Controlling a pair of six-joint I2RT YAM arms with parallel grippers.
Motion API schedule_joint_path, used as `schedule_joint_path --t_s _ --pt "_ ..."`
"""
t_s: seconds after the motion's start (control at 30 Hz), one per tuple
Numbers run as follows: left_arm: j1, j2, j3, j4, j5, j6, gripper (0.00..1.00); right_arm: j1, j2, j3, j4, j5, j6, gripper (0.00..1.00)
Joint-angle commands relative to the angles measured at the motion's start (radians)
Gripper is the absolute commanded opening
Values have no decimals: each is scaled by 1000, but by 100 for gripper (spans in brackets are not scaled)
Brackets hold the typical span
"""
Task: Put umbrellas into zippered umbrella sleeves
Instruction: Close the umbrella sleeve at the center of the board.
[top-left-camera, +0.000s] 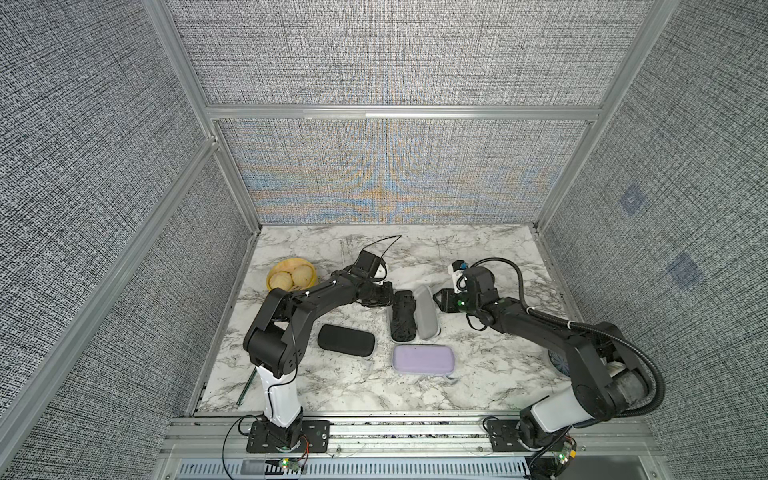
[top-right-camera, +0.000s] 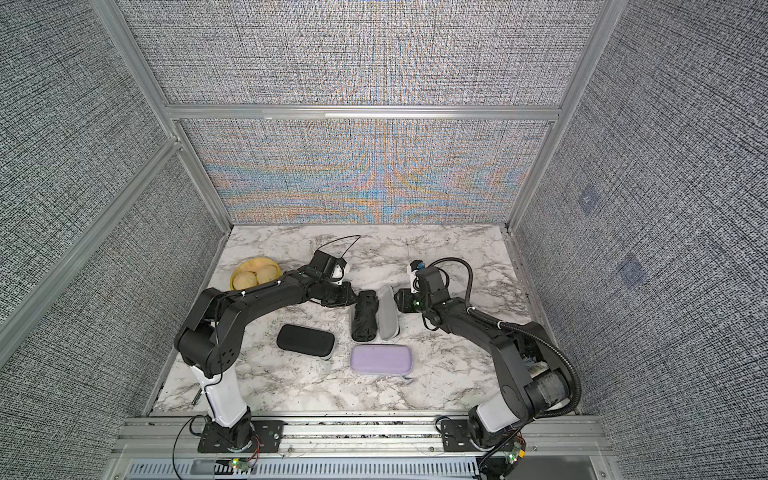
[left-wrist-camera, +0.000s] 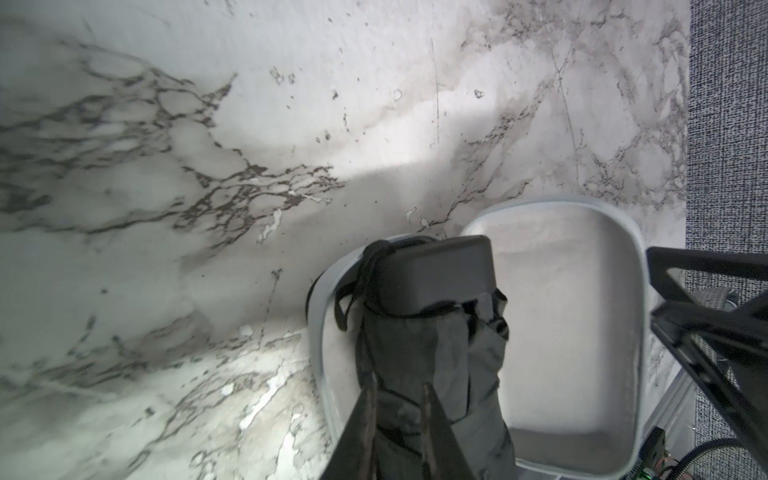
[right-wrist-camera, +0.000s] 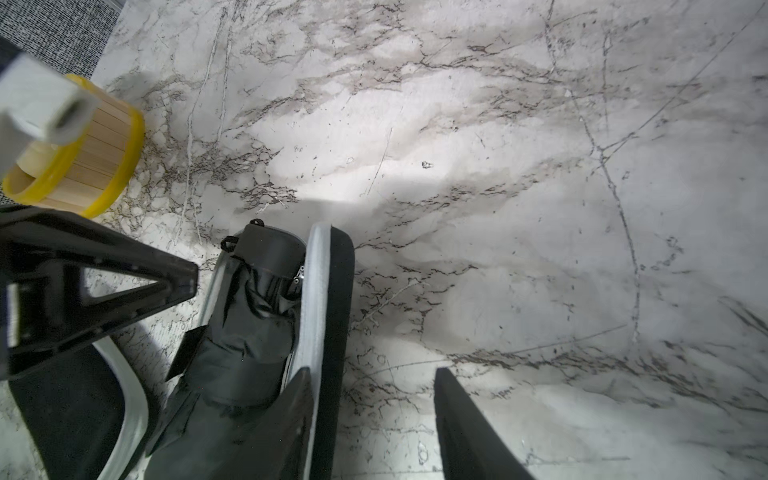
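A black umbrella (top-left-camera: 402, 318) (top-right-camera: 365, 318) lies in the lower half of an open black sleeve mid-table. The sleeve's grey-lined lid (top-left-camera: 427, 316) (left-wrist-camera: 582, 291) stands raised beside it. My left gripper (left-wrist-camera: 398, 386) (top-left-camera: 390, 298) is at the umbrella's far end, fingers close together with nothing between them. My right gripper (right-wrist-camera: 372, 372) (top-left-camera: 435, 298) is open and beside the lid, both fingers outside it. A closed black sleeve (top-left-camera: 347, 340) and a closed lavender sleeve (top-left-camera: 424, 359) lie nearer the front.
A yellow steamer basket (top-left-camera: 291, 276) (right-wrist-camera: 104, 153) with round buns stands at the back left, behind the left arm. A dark round object (top-left-camera: 559, 359) is partly hidden under the right arm. A thin green stick (top-left-camera: 247, 386) lies at the table's left edge.
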Motion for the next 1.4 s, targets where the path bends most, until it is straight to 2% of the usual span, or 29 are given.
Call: schedule_joint_path --t_s 0.0,0.13,0.27,0.43,0.5,0.6,0.83,1.03,1.23,1.37 --pt "2 -40 -26 27 -35 -10 21 -2 22 0 10 21 -17 50" --pt "2 -67 -103 85 -29 -35 24 -3 -10 -73 107 35 6 45" --pt "2 -67 -147 126 17 -51 25 -5 -32 -83 117 26 1 45" --pt "2 -81 -171 102 -36 -50 25 -17 -31 -89 96 66 5 45" --pt "1 -64 -179 137 0 -58 25 -30 -31 -112 106 116 24 45" --pt "1 -18 -187 218 113 -90 26 9 -16 -109 93 186 3 45" --pt "0 19 -177 196 87 -87 26 35 88 -105 236 -31 25 46" --pt "-1 17 -170 188 85 -88 26 47 119 -89 305 -105 54 50" --pt "0 68 -124 200 103 -95 26 52 193 -50 362 -222 101 54" --pt "-1 97 -86 199 106 -94 25 55 225 -35 381 -249 116 56"
